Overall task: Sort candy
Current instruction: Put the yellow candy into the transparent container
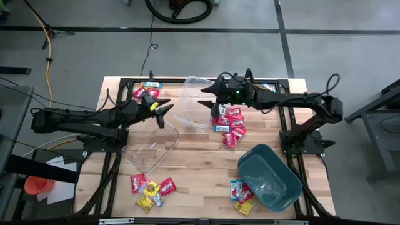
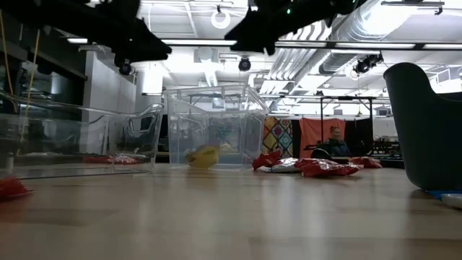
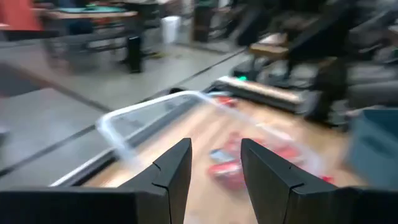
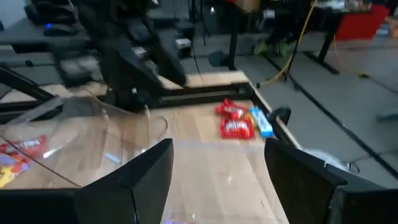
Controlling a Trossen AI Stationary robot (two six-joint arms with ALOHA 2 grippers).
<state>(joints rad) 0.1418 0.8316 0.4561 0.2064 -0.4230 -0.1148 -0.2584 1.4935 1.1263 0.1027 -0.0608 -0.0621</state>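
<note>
Candy lies in several heaps: red packets (image 1: 230, 122) right of the far clear tub (image 1: 195, 103), some (image 1: 147, 91) at the far left, a mixed red and yellow heap (image 1: 150, 190) at the near left, and some (image 1: 242, 194) beside the teal bin (image 1: 269, 176). A yellow packet (image 2: 203, 155) lies inside the far tub. My right gripper (image 4: 217, 152) hangs open above that tub, nothing between its fingers. My left gripper (image 3: 214, 155) is open too and holds nothing. It hovers between the far tub and the nearer clear tub (image 1: 152, 147).
Black frame rails (image 1: 115, 125) run along the table's left and right sides. The teal bin stands tilted at the near right corner. Bare wood (image 1: 200, 181) lies between the near-left heap and the teal bin.
</note>
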